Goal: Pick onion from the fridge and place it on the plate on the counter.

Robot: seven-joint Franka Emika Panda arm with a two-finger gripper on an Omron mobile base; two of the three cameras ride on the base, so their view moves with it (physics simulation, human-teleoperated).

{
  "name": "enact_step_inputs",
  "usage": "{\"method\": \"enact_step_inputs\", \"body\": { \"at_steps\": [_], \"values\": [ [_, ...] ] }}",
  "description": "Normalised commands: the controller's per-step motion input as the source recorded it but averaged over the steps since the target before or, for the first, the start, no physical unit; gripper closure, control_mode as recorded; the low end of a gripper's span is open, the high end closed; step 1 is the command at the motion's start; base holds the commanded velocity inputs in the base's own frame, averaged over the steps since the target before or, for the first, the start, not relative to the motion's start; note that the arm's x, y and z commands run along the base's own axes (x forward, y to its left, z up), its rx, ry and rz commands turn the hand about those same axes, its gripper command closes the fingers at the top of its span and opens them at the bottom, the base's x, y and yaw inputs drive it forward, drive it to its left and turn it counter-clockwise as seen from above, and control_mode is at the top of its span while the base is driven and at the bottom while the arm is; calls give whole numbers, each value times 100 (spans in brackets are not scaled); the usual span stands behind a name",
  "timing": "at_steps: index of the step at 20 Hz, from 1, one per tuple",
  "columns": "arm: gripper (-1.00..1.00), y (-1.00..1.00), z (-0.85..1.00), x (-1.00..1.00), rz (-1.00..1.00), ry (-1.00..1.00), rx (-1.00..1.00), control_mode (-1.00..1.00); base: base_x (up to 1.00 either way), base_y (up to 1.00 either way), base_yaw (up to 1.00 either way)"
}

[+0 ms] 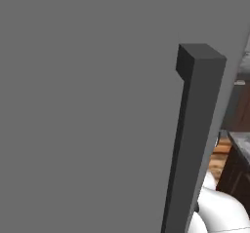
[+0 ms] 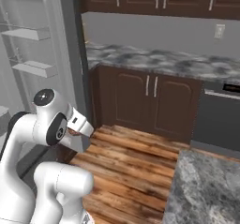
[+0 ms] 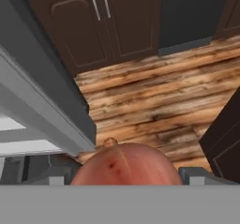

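Gripper [image 3: 126, 177] clamped on the smooth round pinkish-red onion [image 3: 124, 164], fingers at its 3 and 9 o'clock. Wood-plank floor [image 3: 154, 101] beyond. Tall light-grey fridge [image 3: 42, 101] at 9 o'clock, dark brown cabinets [image 3: 103, 17] under the grey-white marbled counter [image 2: 154, 61] at 12.

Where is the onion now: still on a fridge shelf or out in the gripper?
Out. In the hand view the onion sits between the two fingers, with wooden floor behind it rather than a shelf.

Flat, even rendered light, soft faint shadows, no glare; all views slightly blurry and coarse.
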Motion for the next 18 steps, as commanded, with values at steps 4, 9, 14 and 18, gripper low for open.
{"method": "enact_step_inputs", "body": {
  "at_steps": [4,9,14,18],
  "values": [
    [100,0,0,0,0,0,0,100,-1,-10,-29],
    [100,0,0,0,0,0,0,100,0,-17,-23],
    [100,0,0,0,0,0,0,100,2,-28,-18],
    [100,0,0,0,0,0,0,100,13,-34,-16]
  ]
}}
